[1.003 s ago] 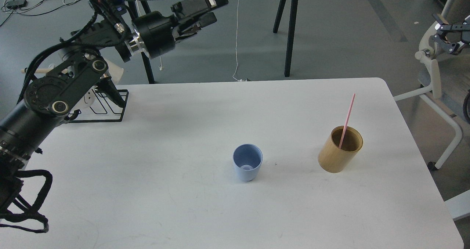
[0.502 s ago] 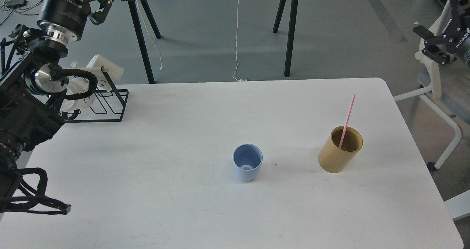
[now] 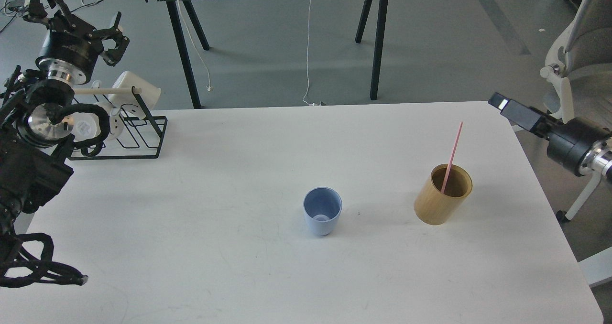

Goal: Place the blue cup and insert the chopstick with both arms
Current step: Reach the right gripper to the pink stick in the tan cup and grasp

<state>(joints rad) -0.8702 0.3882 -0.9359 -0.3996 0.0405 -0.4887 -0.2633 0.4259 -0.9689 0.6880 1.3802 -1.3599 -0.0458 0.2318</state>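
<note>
At the far left, around 10 o'clock from the table centre, the left gripper [image 3: 71,16] is raised above the black wire rack [image 3: 143,140]; its claw fingers are seen spread wide, with nothing held between them. White mugs [image 3: 136,90] are hung on the rack's pale wooden rod [image 3: 103,91] just beside that arm. The white table [image 3: 215,247] carries the task items. The blue cup [image 3: 322,211] is stood upright just below the table centre, at about 6 o'clock, mouth upward, untouched. To its right, at about 3 o'clock, the tan wooden cylinder [image 3: 443,194] is stood upright, apart from the cup. The chopstick [image 3: 453,153] is lodged inside it, its long axis steep, its lower end hidden in the cylinder and its upper tip pointed toward 1 o'clock. At the far right edge, around 3 o'clock, the right gripper [image 3: 511,109] is seen off the table edge, pointed toward 10 o'clock; whether its fingers are parted cannot be told.
</note>
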